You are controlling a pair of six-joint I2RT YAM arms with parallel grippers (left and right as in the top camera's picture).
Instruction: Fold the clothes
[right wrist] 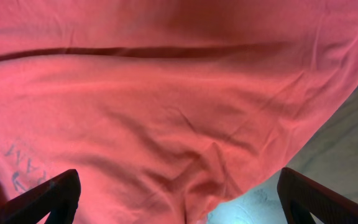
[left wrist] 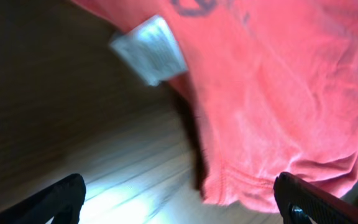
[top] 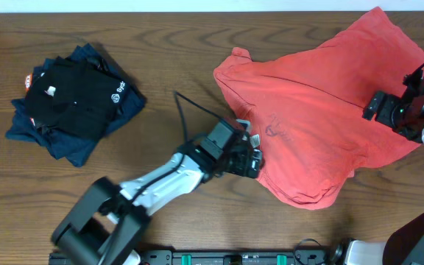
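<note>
The coral-red T-shirt (top: 315, 103) lies crumpled on the right half of the wooden table, faint lettering showing through near its middle. My left gripper (top: 247, 157) is open at the shirt's lower left edge. In the left wrist view the shirt's hem (left wrist: 272, 112) and a white tag (left wrist: 149, 50) lie just ahead of the spread fingers (left wrist: 179, 202). My right gripper (top: 377, 105) is open above the shirt's right side. The right wrist view shows wrinkled red cloth (right wrist: 166, 106) between the fingers (right wrist: 179, 199).
A pile of dark garments, a black shirt (top: 68, 96) with a small white logo on navy-blue folded clothes (top: 65, 143), sits at the table's left. A thin black cable (top: 190, 110) loops from my left arm. Bare wood (top: 160, 44) lies between pile and shirt.
</note>
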